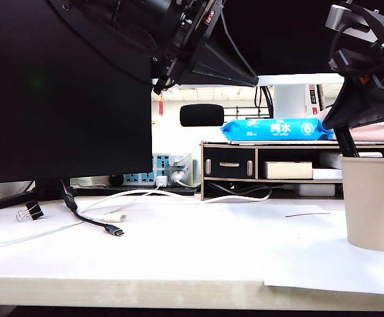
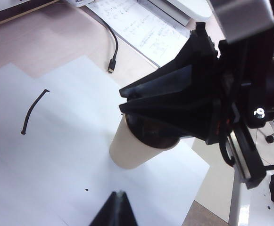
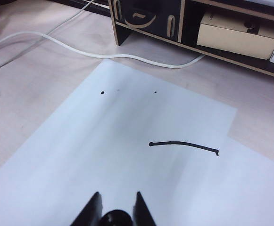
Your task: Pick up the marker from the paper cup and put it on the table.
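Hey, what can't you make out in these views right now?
- Marker: the right tool, over the paper cup, hides it in the left wrist view. The right wrist view's edge cuts it off, so the grip is unclear.
- Left tool, raised near the cup: only its tip shows in the left wrist view.
- Cup's right side: cut off by the exterior view's edge.

The exterior camera sits low at the surface's [image 1: 145,254] front edge, looking level across it. Both wrist cameras look steeply down at close range, sharing the white paper [image 2: 56,160] with its curved black stroke [image 3: 184,145].
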